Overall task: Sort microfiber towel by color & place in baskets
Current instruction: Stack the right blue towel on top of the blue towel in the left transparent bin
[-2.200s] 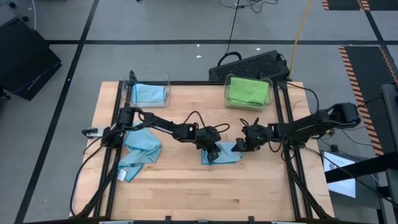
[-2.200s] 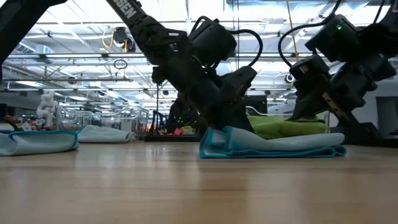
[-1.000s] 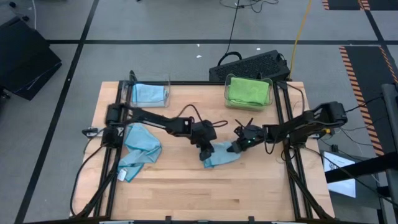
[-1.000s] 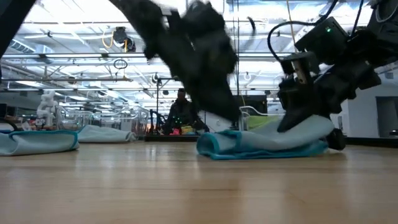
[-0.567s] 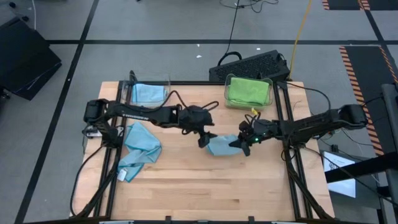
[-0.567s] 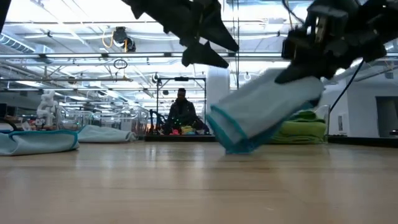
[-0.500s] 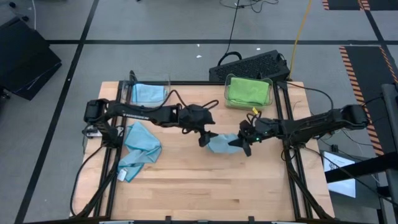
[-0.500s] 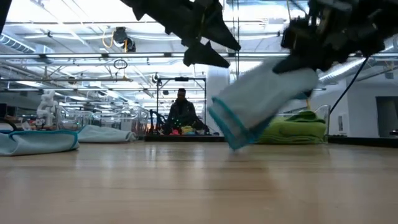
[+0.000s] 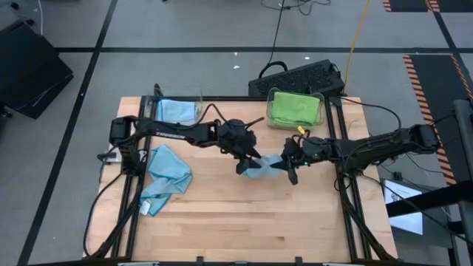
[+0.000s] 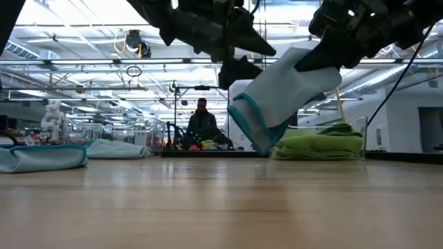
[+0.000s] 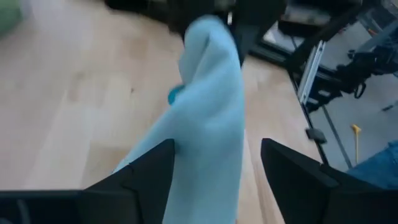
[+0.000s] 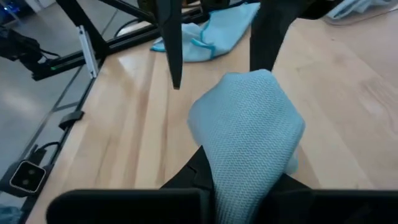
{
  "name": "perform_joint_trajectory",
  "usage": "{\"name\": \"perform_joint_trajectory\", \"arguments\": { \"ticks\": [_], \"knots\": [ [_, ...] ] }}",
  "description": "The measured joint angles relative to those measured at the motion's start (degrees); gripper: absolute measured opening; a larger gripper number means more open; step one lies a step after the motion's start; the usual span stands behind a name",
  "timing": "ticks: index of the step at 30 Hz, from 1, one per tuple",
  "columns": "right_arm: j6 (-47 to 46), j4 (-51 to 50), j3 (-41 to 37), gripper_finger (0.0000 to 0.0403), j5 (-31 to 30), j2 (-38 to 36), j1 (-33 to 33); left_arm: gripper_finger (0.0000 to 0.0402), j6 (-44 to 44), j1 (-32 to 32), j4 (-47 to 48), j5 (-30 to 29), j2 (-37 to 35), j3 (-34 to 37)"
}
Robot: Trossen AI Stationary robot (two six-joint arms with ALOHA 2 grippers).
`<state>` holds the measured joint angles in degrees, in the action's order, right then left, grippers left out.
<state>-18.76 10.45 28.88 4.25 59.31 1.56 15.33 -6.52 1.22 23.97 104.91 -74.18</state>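
Change: the folded light-blue towel (image 10: 284, 90), lying flat on the tabletop (image 9: 222, 222) two seconds ago, is now hanging clear of the wood in mid-table, carried higher than half a second ago.
Right gripper (image 9: 284, 164): its fingers are clamping one end of the folded light-blue towel; the right wrist view is showing the cloth bunched between them.
Left gripper (image 9: 246, 164): its fingers are standing wide apart, one on each side of the hanging cloth in the left wrist view, not pinching it; a second ago this gripper was pressing down on the towel.
Left basket (image 9: 177, 111): already holding a blue towel, at the far left of the tabletop.
Right basket (image 9: 294, 107): holding green cloth, at the far right.
Loose blue towel (image 9: 164, 177): still crumpled near the left edge, unmoved.
Meaning for the task: the lift is done, judging by the clearance; the carried towel matches the left basket, so a hand-over to the left arm is looking likely, with one blue towel remaining afterwards.
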Motion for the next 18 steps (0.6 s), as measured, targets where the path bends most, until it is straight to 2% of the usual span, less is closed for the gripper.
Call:
{"name": "perform_joint_trajectory", "arguments": {
  "ticks": [6, 15, 18],
  "knots": [
    [0.0, 0.4, 0.0, 0.0018, 0.0, 0.0, 0.0, 0.0231, -4.3, 1.1, -0.4, -6.1, 1.0, -0.1],
    [0.0, 1.3, 0.0, 0.0018, 0.0, -0.1, -0.1, 0.026, -5.7, 1.3, 0.1, -5.6, 3.6, -0.1],
    [0.1, 1.5, 0.0, 0.0018, 0.0, -0.1, -0.4, 0.025, -5.7, 1.4, 0.8, -4.0, 5.1, -0.1]
  ]
}}
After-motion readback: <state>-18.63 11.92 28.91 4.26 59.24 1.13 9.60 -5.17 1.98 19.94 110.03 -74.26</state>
